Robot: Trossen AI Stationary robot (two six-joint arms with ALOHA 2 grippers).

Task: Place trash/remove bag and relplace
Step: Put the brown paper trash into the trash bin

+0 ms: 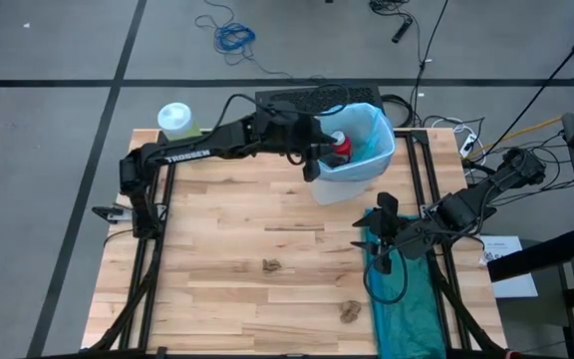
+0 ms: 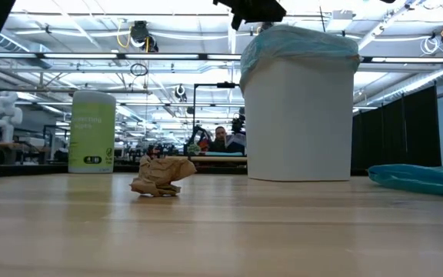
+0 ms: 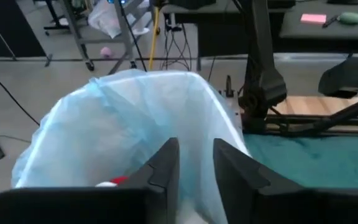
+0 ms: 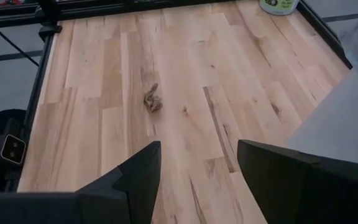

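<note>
We take the white wastebasket (image 1: 339, 185) as landmark; it stands at the far edge of the wooden surface (image 1: 227, 249), and the light blue bag (image 1: 377, 135) lines it, its rim folded over the basket's lip. The left claw (image 1: 317, 152) hangs over the basket's mouth — in the left wrist view its two dark fingers (image 3: 166, 165) stand a little apart with nothing between them, just above the bag's opening. A small red white-capped container (image 1: 341, 145) lies inside the bag, beside that claw. Two crumpled brown paper wads rest on the surface on the near side of the basket: one (image 1: 271, 265) well apart from it, the other (image 1: 350, 311) farther still. The right claw (image 1: 379, 231) waits near the basket over a teal plastic bag (image 1: 407, 309), fingers half open, empty. A green bottle (image 1: 176, 121) stands left of the basket.
</note>
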